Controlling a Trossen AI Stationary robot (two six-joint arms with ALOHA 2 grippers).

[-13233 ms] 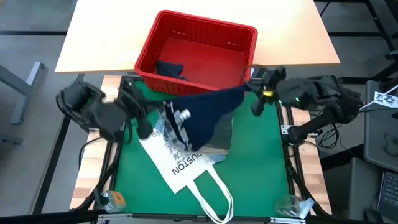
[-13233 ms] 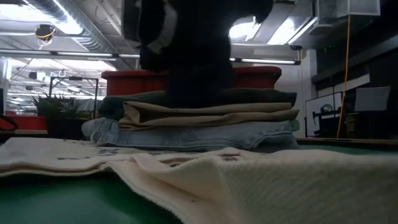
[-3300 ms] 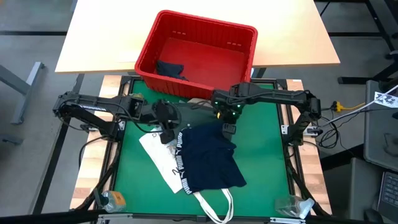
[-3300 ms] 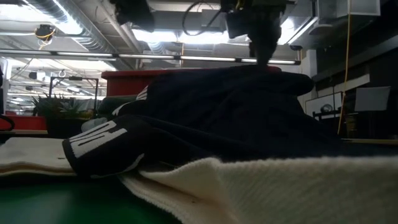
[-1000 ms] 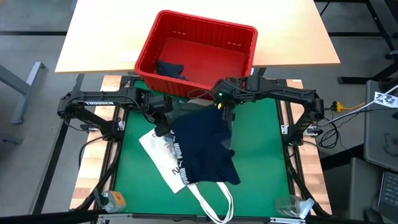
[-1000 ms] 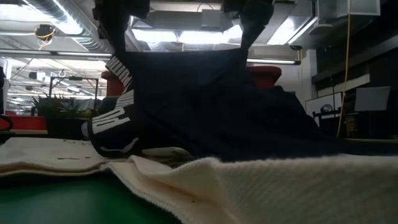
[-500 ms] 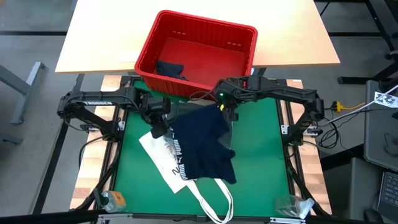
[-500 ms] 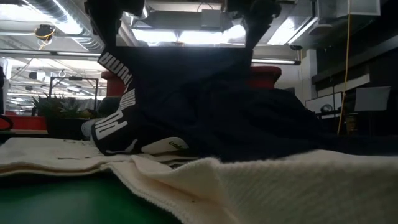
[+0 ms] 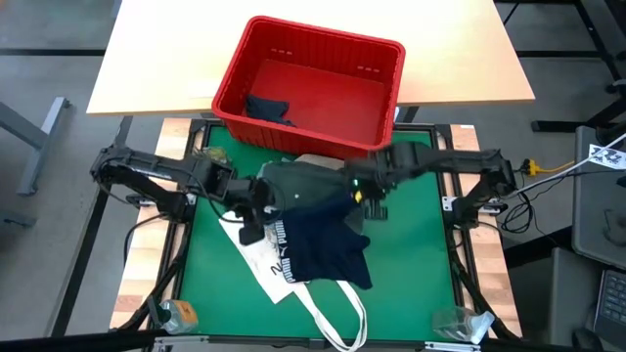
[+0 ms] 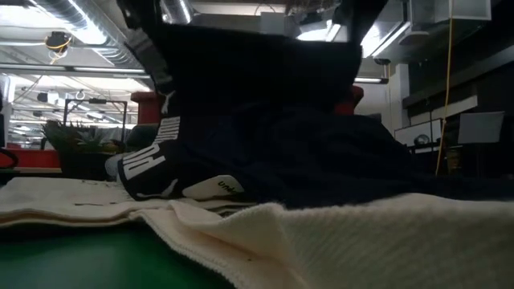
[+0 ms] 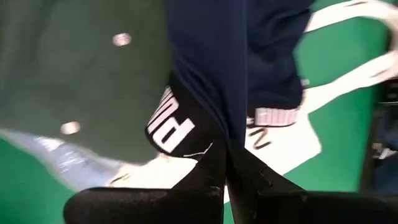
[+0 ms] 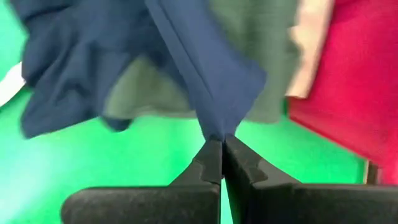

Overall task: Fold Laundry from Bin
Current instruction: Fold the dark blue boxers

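Left gripper (image 9: 250, 217): well above the green counter (image 9: 411, 264), clamped on the dark navy shorts with white lettering (image 9: 318, 244).
Right gripper (image 9: 364, 198): opposite, pinching the shorts' other corner.
Shorts: stretched between both, draping below.

The table (image 9: 293, 59) is being viewed straight down from high overhead. The shorts (image 10: 265, 136) are being seen level, very close, from table height. Both wrist views are being pressed close onto the same shorts (image 11: 236, 56) (image 12: 186, 68).
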